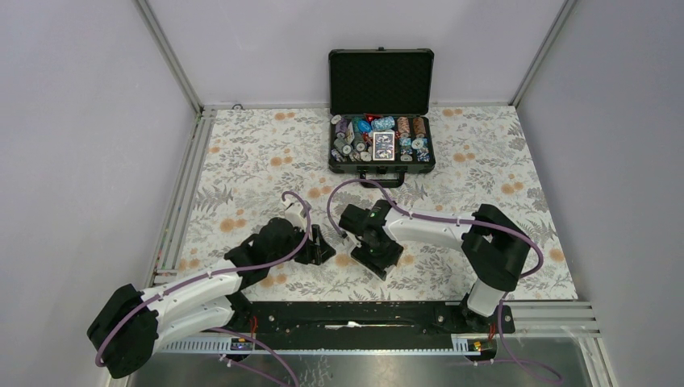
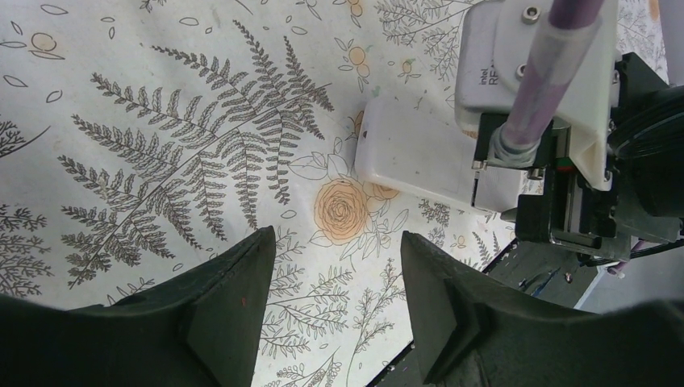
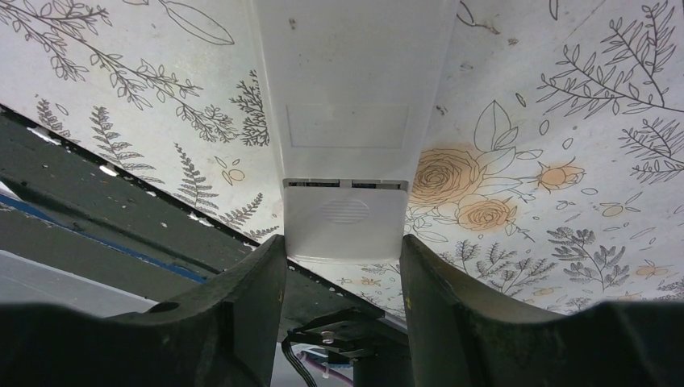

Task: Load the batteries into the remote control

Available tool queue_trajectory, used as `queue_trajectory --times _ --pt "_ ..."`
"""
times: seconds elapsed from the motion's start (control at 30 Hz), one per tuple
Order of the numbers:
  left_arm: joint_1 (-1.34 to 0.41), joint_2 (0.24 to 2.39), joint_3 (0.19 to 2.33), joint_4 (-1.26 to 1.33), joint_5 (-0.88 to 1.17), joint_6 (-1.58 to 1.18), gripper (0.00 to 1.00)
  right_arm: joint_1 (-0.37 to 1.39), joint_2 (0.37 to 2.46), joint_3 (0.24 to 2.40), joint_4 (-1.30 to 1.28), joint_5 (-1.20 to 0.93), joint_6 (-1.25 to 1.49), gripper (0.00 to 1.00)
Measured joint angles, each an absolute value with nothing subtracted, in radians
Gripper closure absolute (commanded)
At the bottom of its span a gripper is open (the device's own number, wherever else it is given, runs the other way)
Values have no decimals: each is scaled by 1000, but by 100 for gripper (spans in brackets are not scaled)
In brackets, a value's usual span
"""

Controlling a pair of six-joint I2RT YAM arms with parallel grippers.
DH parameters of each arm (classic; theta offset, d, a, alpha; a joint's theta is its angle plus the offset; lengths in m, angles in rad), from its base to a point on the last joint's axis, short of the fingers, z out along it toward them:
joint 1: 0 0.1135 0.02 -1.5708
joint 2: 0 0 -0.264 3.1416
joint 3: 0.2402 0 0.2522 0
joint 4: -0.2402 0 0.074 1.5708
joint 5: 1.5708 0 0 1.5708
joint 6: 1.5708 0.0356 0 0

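Observation:
The remote control [image 3: 347, 137] is a white handset turned plain back up, with its battery cover shut. My right gripper [image 3: 343, 250] is shut on its near end, one dark finger pressed to each side. In the left wrist view the remote control [image 2: 411, 153] sticks out from under the right wrist over the floral cloth. My left gripper [image 2: 339, 242] hangs open a short way from it, with only cloth between its fingers. From above, the left gripper [image 1: 316, 246] and right gripper [image 1: 377, 256] sit close together near the front middle. The batteries are out of view.
An open black chip case [image 1: 381, 121] full of chips and cards stands at the back middle of the floral cloth [image 1: 258, 161]. A black base rail [image 1: 363, 314] runs along the near edge, just in front of the right gripper. Grey walls enclose the table.

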State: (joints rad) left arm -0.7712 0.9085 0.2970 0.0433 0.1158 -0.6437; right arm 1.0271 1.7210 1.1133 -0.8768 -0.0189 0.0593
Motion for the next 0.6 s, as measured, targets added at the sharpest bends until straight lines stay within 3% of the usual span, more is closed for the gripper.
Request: queue_trajectory --times 0.6 --pt "-771 904 286 43 116 -644 38 1028 1752 1134 -861 -19 62 65"
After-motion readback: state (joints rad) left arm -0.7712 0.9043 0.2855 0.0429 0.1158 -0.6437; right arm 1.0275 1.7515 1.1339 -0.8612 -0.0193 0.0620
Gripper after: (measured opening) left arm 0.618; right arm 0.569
